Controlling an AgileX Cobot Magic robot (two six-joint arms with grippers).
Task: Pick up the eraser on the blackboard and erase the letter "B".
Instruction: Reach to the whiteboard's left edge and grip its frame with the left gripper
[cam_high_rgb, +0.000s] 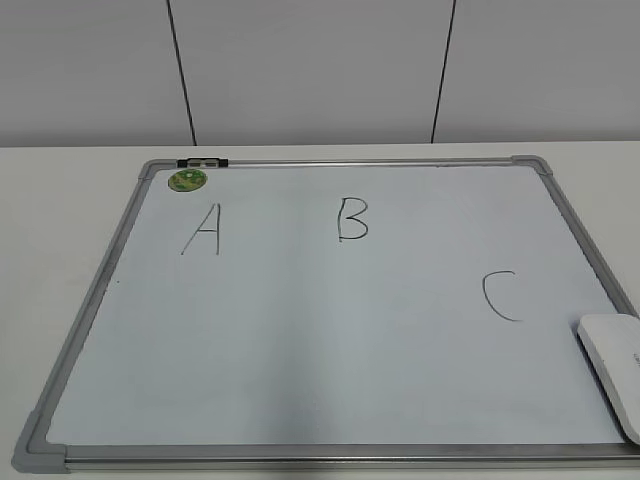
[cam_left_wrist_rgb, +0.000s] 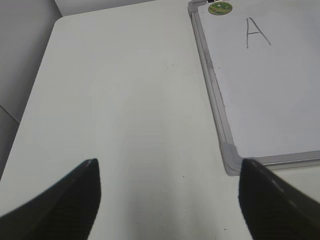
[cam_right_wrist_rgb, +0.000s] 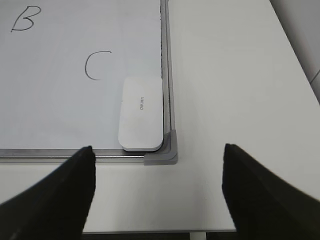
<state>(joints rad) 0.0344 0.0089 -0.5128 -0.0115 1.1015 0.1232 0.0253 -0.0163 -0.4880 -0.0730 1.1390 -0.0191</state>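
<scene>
Right wrist view: eraser (cam_right_wrist_rgb: 142, 113) beyond tool (cam_right_wrist_rgb: 157, 150).

The exterior view slants down on the blackboard (cam_high_rgb: 330, 330) from its front; both wrist views overlook opposite near corners, sharing its surface.

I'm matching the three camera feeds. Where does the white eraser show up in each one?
Exterior view: white rounded plastic eraser at the right edge, on the pale whiteboard, below the "C".
Left wrist view: not in it.
Right wrist view: centre, in the board's near right corner.
Shared landmark: the hand-drawn "C".
</scene>
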